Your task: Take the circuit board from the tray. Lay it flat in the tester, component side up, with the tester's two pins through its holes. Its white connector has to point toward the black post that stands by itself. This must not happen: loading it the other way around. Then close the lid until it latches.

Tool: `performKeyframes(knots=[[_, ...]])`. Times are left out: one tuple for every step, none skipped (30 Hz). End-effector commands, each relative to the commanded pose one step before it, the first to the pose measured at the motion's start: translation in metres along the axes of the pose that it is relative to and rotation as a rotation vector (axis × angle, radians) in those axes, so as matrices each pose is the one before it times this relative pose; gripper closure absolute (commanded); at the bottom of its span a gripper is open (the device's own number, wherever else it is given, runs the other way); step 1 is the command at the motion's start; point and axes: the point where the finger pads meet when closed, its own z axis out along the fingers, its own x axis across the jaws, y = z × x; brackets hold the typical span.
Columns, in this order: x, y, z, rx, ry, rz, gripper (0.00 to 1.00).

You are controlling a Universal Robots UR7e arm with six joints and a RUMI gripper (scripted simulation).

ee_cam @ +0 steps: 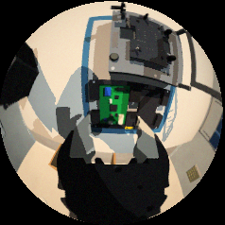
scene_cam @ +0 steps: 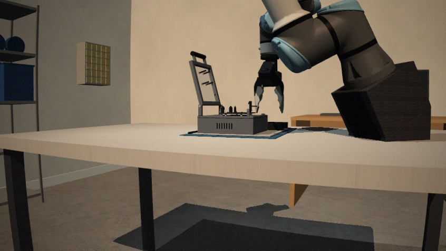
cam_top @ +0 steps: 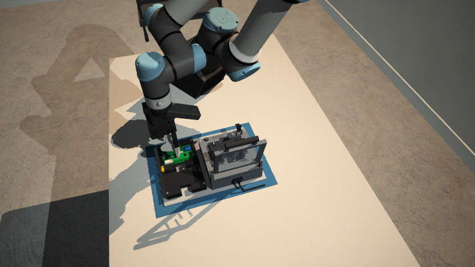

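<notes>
the gripper hangs above the tray, its 2 jaws partly spread with nothing between them. the green circuit board lies in the tray's far end, directly under the claw and apart from it. just beside the tray stands the tester, its lid raised upright on the blue mat.

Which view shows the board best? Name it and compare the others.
Wrist view: the board lies in its tray, whole green face unobstructed below the open gripper. Top view: the gripper partly covers it. Exterior view: the tester hides it.
</notes>
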Motion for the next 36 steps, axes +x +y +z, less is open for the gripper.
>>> performKeyframes(knots=[[0.00022, 0.00032, 0.00315, -0.00082, 0.00042, -0.00020, 0.41], [0.00001, 0.00000, 0.00115, 0.00000, 0.00000, 0.00000, 0.41], [0.00001, 0.00000, 0.00123, 0.00000, 0.00000, 0.00000, 0.41], [0.00001, -0.00001, 0.00130, 0.00000, 0.00000, 0.00000, 0.41], [0.00001, 0.00001, 0.00134, 0.00000, 0.00000, 0.00000, 0.41], [0.00000, 0.00000, 0.00000, 0.00000, 0.00000, 0.00000, 0.41], [0.00000, 0.00000, 0.00000, 0.00000, 0.00000, 0.00000, 0.41], [0.00001, 0.00000, 0.00139, 0.00000, 0.00000, 0.00000, 0.41], [0.00001, -0.00001, 0.00143, 0.00000, 0.00000, 0.00000, 0.41], [0.00001, 0.00000, 0.00144, 0.00000, 0.00000, 0.00000, 0.41], [0.00001, 0.00001, 0.00145, 0.00000, 0.00000, 0.00000, 0.41], [0.00001, 0.00000, 0.00145, 0.00000, 0.00000, 0.00000, 0.41], [0.00001, -0.00001, 0.00144, 0.00000, 0.00000, 0.00000, 0.41], [0.00002, 0.00001, 0.00141, 0.00000, 0.00000, 0.00000, 0.41], [0.00001, 0.00000, 0.00138, 0.00000, 0.00000, 0.00000, 0.41], [0.00001, -0.00001, 0.00134, 0.00000, 0.00000, 0.00000, 0.41], [0.00001, 0.00000, 0.00128, 0.00000, 0.00000, 0.00000, 0.41], [0.00001, 0.00001, 0.00121, 0.00000, 0.00000, 0.00000, 0.41], [0.00001, 0.00000, 0.00115, 0.00000, 0.00000, 0.00000, 0.41], [0.00001, 0.00000, 0.00107, 0.00000, 0.00000, 0.00000, 0.41], [0.00001, -0.00001, 0.00099, 0.00000, 0.00000, 0.00000, 0.41], [0.00001, 0.00001, 0.00089, 0.00000, 0.00000, 0.00000, 0.41], [0.00000, 0.00000, 0.00000, 0.00000, 0.00000, 0.00000, 0.41], [0.00000, 0.00000, 0.00000, 0.00000, 0.00000, 0.00000, 0.41], [0.00001, 0.00000, 0.00080, 0.00000, 0.00000, 0.00000, 0.41], [0.00001, 0.00000, 0.00071, 0.00000, 0.00000, 0.00000, 0.41], [0.00001, 0.00000, 0.00061, 0.00000, 0.00000, 0.00000, 0.41], [0.00000, 0.00000, 0.00052, 0.00000, 0.00000, 0.00000, 0.41], [0.00000, 0.00000, 0.00043, 0.00000, 0.00000, 0.00000, 0.41], [0.00000, 0.00000, 0.00034, 0.00000, 0.00000, 0.00000, 0.41], [0.00000, 0.00000, 0.00026, 0.00000, 0.00000, 0.00000, 0.41], [0.00000, 0.00000, 0.00018, 0.00000, 0.00000, 0.00000, 0.41], [0.00000, 0.00000, 0.00011, 0.00000, 0.00000, 0.00000, 0.41], [0.00000, 0.00000, 0.00006, 0.00000, 0.00000, 0.00000, 0.41], [0.00000, 0.00000, 0.00002, 0.00000, 0.00000, 0.00000, 0.41], [0.00000, 0.00000, 0.00000, 0.00000, 0.00000, 0.00000, 0.41]])
